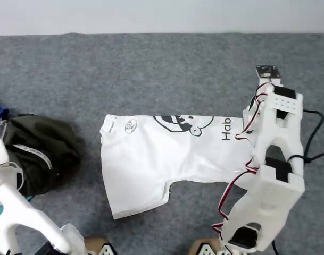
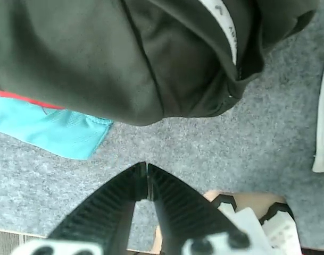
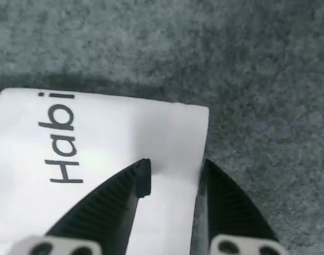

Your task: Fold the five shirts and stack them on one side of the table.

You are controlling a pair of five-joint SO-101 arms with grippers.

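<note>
Nearest the arms' bases, the left pincer [image 2: 147, 178] is hanging over bare grey tabletop [image 1: 151, 69] with its two black fingers pressed together and nothing between them. Just beyond it, a dark shirt [image 2: 98, 53] is lying in a crumpled heap at the left side, and it is resting on top of a teal shirt [image 2: 50, 133] whose edge is sticking out from underneath. In the middle, a white shirt [image 1: 151, 159] with black print is lying folded in half lengthwise, with one sleeve pointing toward the near edge. At its right end, the right pincer [image 3: 174, 175] is hovering with its fingers apart. One finger is sitting over the white cloth and the other is at the cloth's edge, beside the corner.
</note>
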